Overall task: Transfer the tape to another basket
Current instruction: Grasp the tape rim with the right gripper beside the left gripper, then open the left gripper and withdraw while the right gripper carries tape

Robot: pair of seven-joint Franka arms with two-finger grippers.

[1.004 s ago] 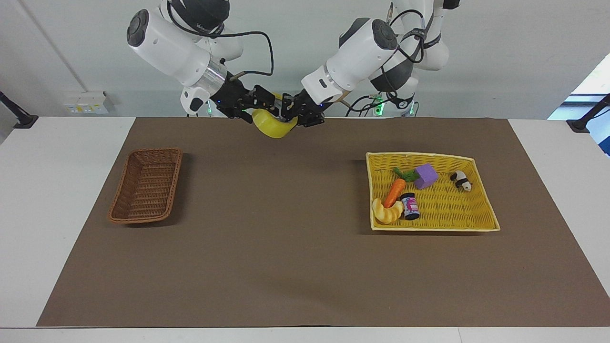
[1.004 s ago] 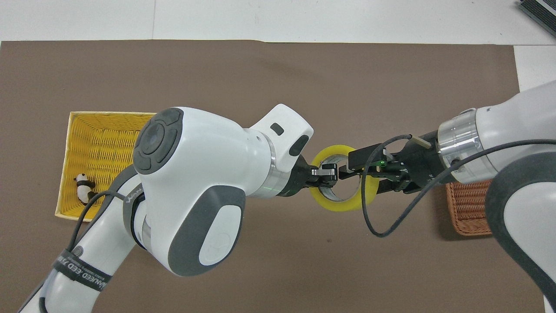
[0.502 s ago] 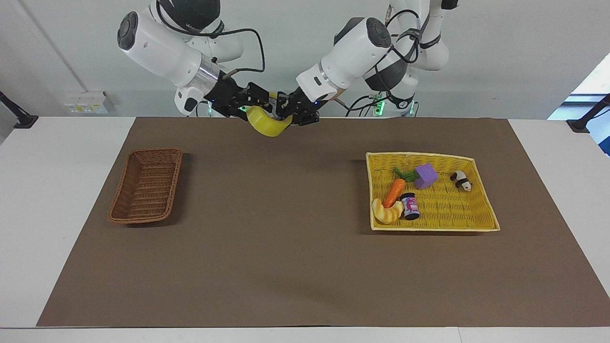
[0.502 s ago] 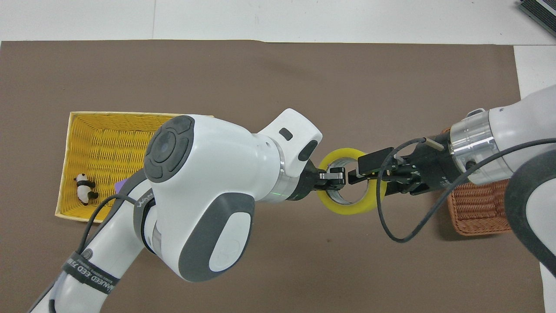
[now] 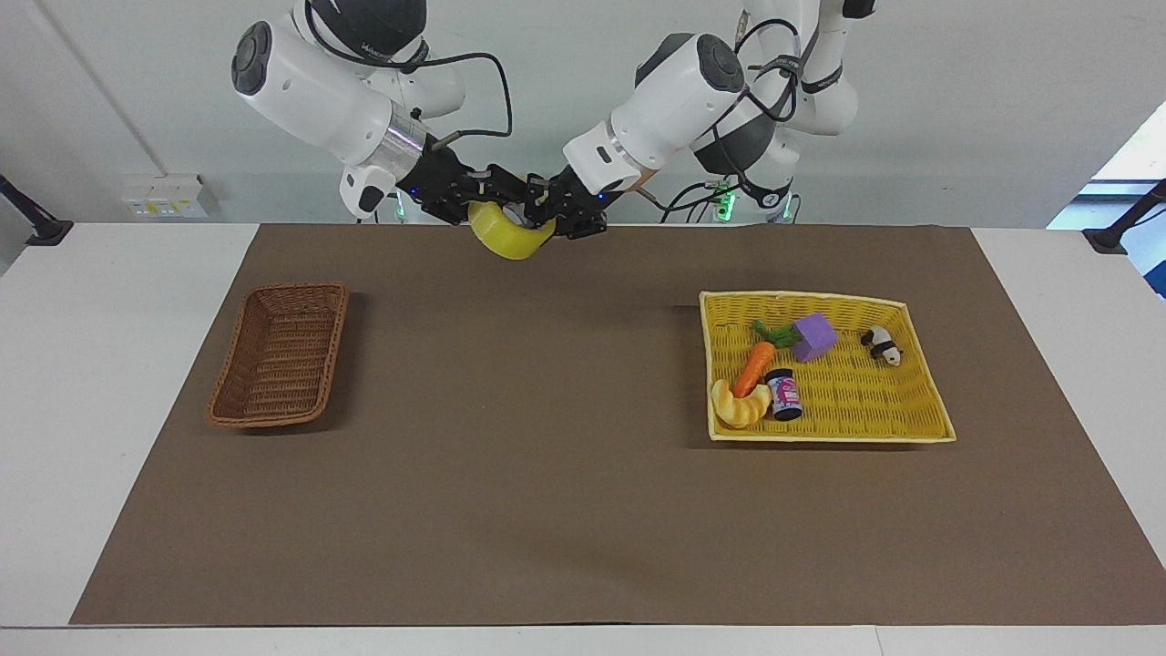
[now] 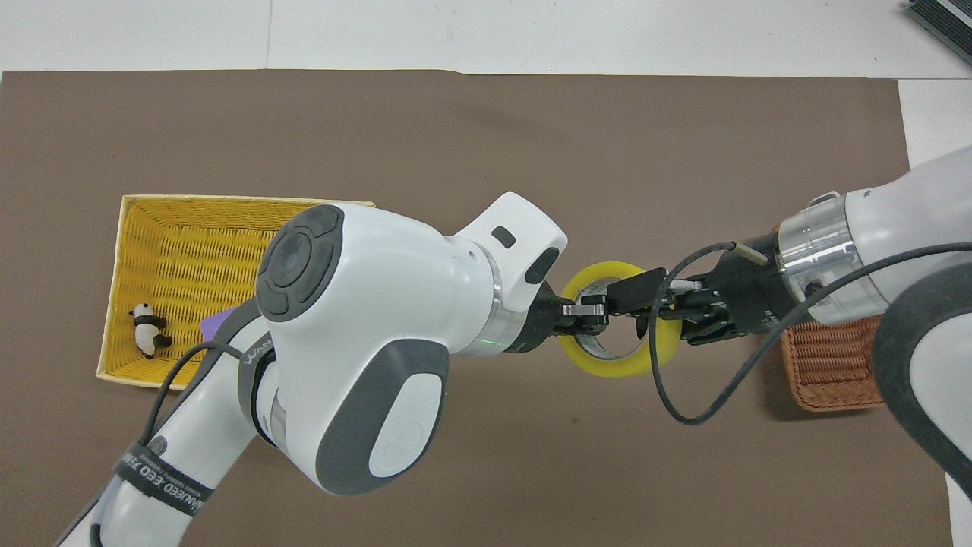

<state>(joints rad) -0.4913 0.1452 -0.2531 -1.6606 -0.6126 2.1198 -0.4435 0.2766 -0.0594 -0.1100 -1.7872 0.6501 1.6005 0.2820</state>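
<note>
While both arms meet in the air over the middle of the tabletop, midway between its two ends, the tape hangs between the two claws, touching neither the brown mat nor any basket; the left claw is clamped tight on the roll's wall at the side toward the left arm, one finger inside the grey-white core and one outside; the right claw reaches in from the other side with its fingers at the roll's rim and over its hole, and whether they are pinched onto the tape or only lie against it I cannot tell; in the facing view the left claw and the right claw flank the yellow roll closely, the roll tilted with its hole facing partly upward.

Counted, there is one tape and two baskets; the dark-brown basket sits toward the right arm's end of the tabletop with nothing in it; the yellow basket sits toward the left arm's end and holds five things: one carrot, one purple block, one panda figure, one small jar and one croissant-like toy; the carrot, jar and croissant toy lie touching or just beside each other, the panda well apart from them.
</note>
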